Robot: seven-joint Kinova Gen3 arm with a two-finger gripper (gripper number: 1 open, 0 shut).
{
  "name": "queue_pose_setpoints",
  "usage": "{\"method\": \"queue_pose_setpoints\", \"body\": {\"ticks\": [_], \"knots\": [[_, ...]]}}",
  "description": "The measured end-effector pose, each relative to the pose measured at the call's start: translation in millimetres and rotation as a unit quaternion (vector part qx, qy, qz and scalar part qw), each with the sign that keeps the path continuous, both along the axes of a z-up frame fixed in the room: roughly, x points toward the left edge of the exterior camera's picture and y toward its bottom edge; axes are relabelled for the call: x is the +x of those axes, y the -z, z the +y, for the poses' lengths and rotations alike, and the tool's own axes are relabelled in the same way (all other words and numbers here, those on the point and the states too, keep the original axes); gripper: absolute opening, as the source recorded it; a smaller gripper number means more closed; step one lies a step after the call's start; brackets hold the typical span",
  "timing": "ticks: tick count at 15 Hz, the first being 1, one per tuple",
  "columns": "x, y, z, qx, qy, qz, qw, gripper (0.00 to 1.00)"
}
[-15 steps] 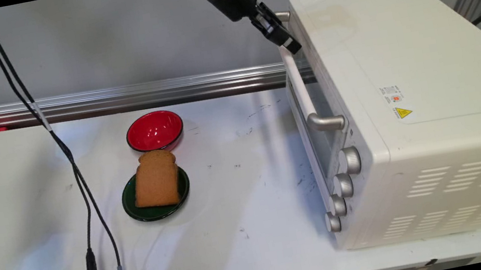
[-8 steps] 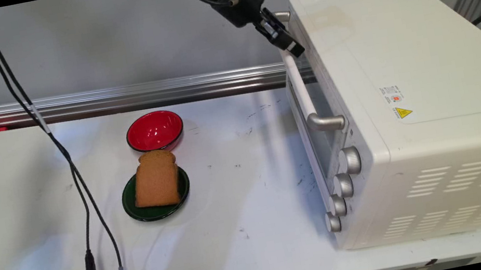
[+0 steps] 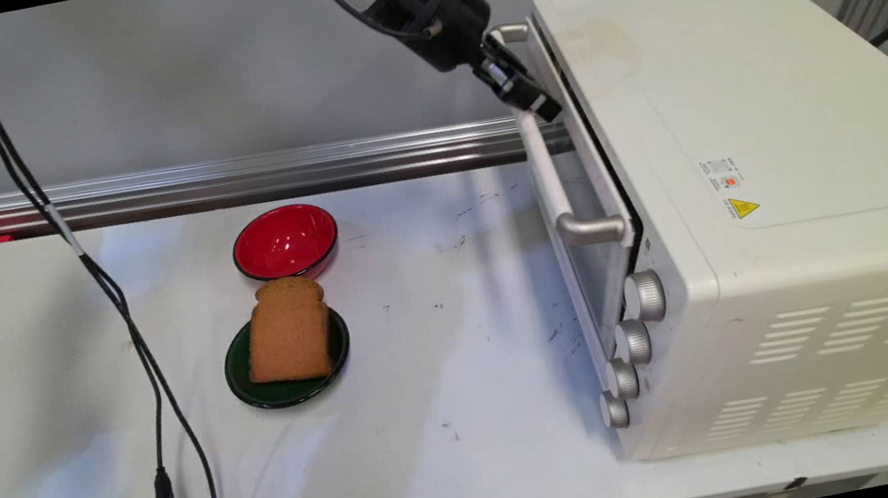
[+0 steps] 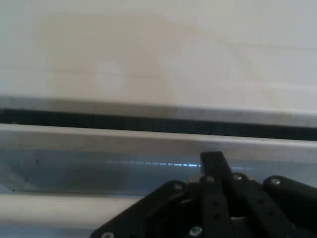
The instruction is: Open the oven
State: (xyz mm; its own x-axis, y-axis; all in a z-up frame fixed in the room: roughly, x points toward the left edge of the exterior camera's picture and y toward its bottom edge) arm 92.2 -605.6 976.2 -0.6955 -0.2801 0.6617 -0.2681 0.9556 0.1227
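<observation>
At the toaster oven (image 3: 767, 186), claw (image 3: 531, 97) clamped on door handle (image 3: 551, 177), door (image 3: 586, 207) cracked ajar.

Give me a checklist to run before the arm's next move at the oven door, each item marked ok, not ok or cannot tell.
1. Gripper at the door handle, near its far end: ok.
2. Fingers closed round the handle: cannot tell; the hand view shows only the linkage.
3. Oven door cracked open, dark gap along its top edge: ok.
4. Table in front of the door free of the bread on its green plate and the red bowl, which sit well to the left: ok.
5. Hanging cables away from the oven: ok.
</observation>
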Motion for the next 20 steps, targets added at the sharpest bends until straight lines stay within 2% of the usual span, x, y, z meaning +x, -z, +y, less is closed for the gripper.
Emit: {"method": "queue_pose_setpoints", "body": {"ticks": [5, 9, 15, 20], "knots": [[12, 8, 6, 0.0, 0.001, -0.014, 0.9999, 0.0], [30, 15, 14, 0.004, 0.005, -0.038, 0.9992, 0.0], [61, 30, 27, 0.005, 0.019, -0.075, 0.997, 0.0], [84, 48, 34, -0.006, 0.031, -0.102, 0.9943, 0.0]]}}
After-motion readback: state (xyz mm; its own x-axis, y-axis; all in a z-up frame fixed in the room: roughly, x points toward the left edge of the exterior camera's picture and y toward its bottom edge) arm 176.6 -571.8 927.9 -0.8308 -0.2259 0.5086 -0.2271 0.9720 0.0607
